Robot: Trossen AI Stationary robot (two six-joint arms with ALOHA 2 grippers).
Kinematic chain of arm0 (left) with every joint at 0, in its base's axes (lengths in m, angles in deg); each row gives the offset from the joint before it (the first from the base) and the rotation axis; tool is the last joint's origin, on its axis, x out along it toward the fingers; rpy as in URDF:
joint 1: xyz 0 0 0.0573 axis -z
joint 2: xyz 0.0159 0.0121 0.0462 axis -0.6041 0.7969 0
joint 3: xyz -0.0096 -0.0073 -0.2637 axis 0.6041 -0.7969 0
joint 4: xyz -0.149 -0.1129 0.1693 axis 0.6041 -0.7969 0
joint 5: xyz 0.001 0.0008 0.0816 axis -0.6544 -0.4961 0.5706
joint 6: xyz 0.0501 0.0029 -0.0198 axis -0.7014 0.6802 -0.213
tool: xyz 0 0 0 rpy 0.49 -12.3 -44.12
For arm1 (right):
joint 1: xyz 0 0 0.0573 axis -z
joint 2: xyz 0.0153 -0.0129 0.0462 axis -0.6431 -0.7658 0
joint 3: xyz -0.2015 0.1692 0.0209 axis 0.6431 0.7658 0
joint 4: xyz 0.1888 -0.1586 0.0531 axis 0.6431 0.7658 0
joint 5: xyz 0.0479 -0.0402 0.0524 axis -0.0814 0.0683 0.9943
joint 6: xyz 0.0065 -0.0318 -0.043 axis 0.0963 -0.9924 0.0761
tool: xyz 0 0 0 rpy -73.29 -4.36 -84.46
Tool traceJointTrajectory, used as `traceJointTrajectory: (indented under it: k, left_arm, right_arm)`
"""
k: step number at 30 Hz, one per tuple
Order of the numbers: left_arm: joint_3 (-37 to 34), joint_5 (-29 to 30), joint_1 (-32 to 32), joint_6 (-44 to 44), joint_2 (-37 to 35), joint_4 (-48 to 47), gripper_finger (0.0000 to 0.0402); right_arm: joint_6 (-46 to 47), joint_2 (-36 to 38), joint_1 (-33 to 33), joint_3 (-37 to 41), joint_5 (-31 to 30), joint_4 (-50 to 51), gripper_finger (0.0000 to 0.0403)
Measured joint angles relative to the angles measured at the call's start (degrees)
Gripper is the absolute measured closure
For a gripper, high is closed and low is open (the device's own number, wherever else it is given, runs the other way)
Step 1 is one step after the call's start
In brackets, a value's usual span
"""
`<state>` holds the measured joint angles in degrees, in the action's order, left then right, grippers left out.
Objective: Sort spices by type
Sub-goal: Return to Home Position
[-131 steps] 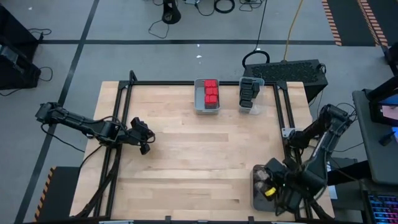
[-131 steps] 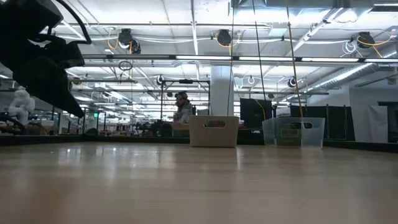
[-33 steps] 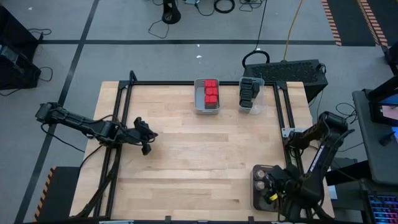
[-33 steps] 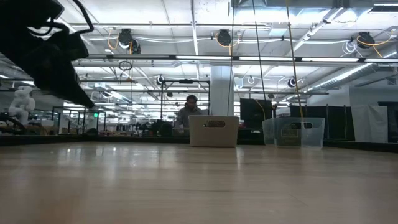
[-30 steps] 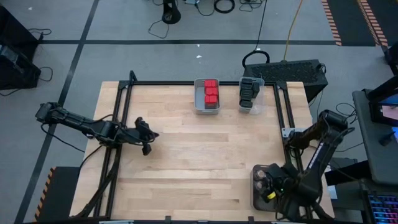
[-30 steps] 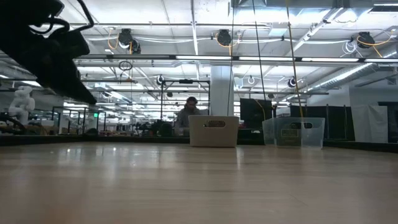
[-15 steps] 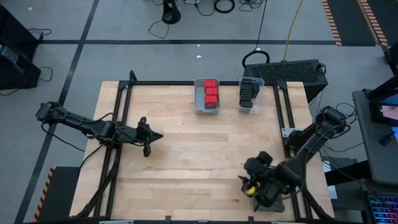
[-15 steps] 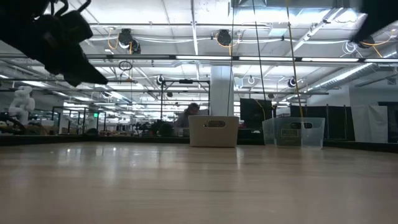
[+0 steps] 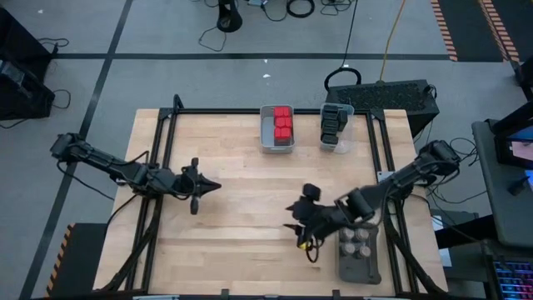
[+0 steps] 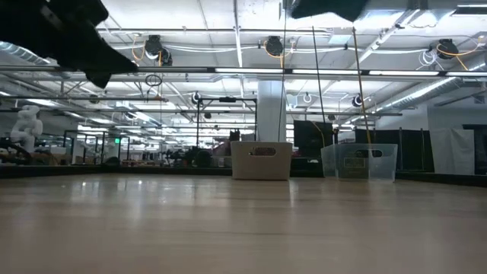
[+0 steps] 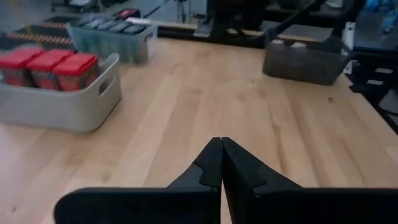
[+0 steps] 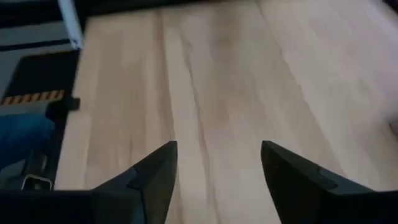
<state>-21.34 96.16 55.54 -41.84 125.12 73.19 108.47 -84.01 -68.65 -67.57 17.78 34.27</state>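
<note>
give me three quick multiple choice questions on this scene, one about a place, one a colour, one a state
1. Where does the dark bin with the brown-topped jars stand?
A. between the two other bins
B. at the table's corner on the right arm's side
C. under the left arm

2. What colour are the spice caps in the grey bin?
A. green
B. red
C. white

3. How is the right hand?
A. shut on a jar
B. shut on a red-capped spice
C. open and empty

Answers:
1 B: the high view shows it alone at that corner, near the right arm.
2 B: the high and left wrist views both show red tops.
3 C: the right wrist view shows it spread, with only bare wood in the gap. The left hand is shut over the table's left side.
</note>
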Motion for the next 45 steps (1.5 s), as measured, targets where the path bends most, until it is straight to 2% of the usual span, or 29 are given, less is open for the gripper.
traceJointTrajectory:
  k: [10,18,26,34,38,43,45]
  left_arm:
    - [0.0,0.04,2.34,-4.99,0.02,5.06,0.0393]
    - [0.0,0.3,3.12,-7.06,0.0,8.3,0.0393]
    - [0.0,1.96,3.12,-8.35,0.02,10.25,0.0393]
    - [0.0,3.08,2.94,-14.86,0.0,23.05,0.0393]
    - [0.0,3.1,1.28,-16.14,0.0,26.3,0.0393]
    - [0.0,2.48,-2.91,-16.41,0.04,28.41,0.0393]
    - [0.0,0.37,-5.25,-15.66,0.43,28.42,0.0393]
  right_arm:
    - [-19.01,-0.04,10.4,0.0,9.58,-10.68,0.0245]
    - [-27.93,-0.07,18.27,0.0,19.64,-16.43,0.0314]
    - [-35.65,-0.07,23.25,0.0,26.21,-24.19,0.0395]
    - [-40.12,-0.11,27.77,0.0,29.29,-27.44,0.0401]
    - [-40.71,-0.11,30.54,0.02,35.1,-27.07,0.0402]
    - [-40.77,0.95,33.23,5.17,37.34,-30.78,0.0402]
    - [-40.02,2.03,33.82,8.39,37.27,-36.02,0.0403]
